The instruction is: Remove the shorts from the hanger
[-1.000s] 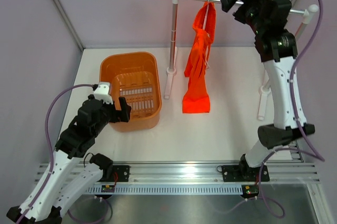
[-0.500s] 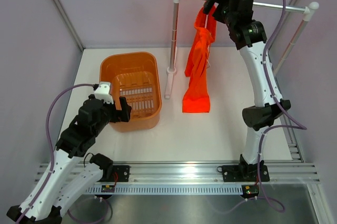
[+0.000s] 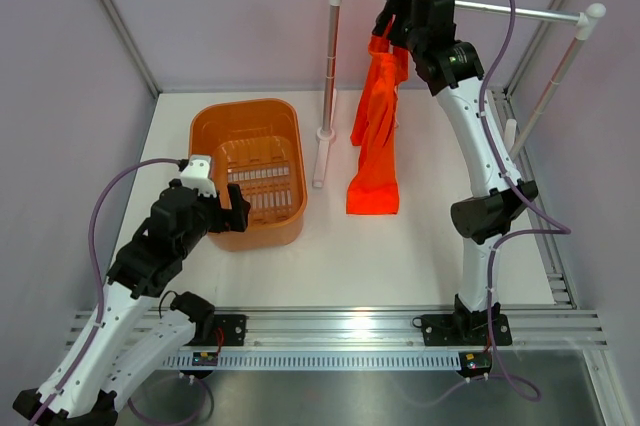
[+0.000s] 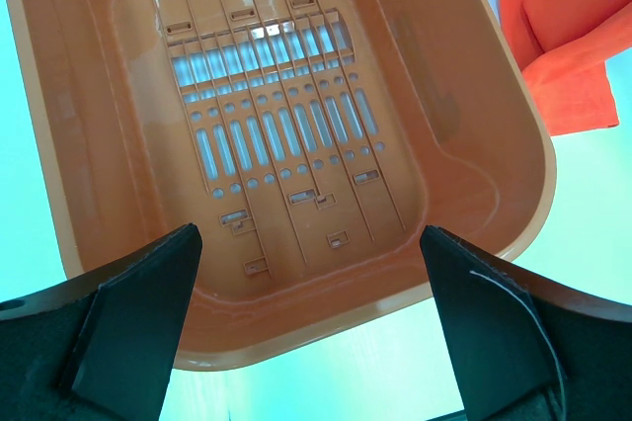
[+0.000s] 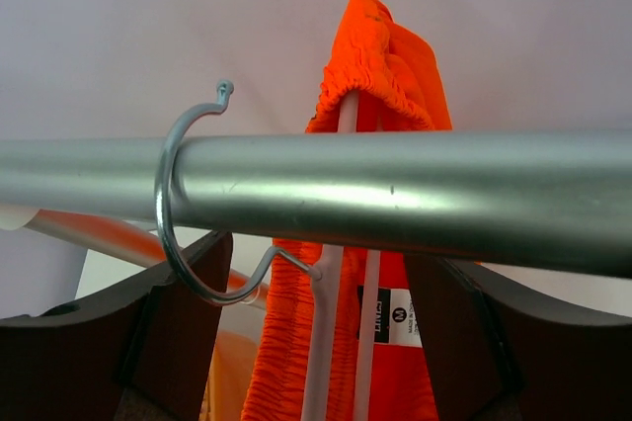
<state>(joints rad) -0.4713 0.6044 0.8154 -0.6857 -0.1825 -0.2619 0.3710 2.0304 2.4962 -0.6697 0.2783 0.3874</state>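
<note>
So the shorts (image 3: 377, 146) are still on the hanger (image 5: 326, 362), draped over its top with the elastic waistband bunched up there. They hang down from the silver rail (image 3: 520, 13) at the back, and the bottom end looks like it's lying on the table (image 3: 420, 246), just right of the orange basket (image 3: 245, 106). The hanger's metal hook (image 5: 183, 223) is looped over the rail; the wrist view shows that really clearly. As far as I can tell, the shorts haven't budged in the last second.

What did change is the right arm. A second ago it was off to the right of the hanger, with its elbow out toward the far post. Now it's swung left, and the right gripper (image 3: 386, 26) is right up at the top of the hanger, by the rail. In the wrist view its two fingers (image 5: 148, 342) sit on either side of the hanger neck and the fabric, with a gap on each side, so it's spread and not pinching anything.

The left gripper (image 3: 228, 208) hasn't moved at all. It hovers over the near end of the basket with its jaws wide apart and nothing in them.
</note>
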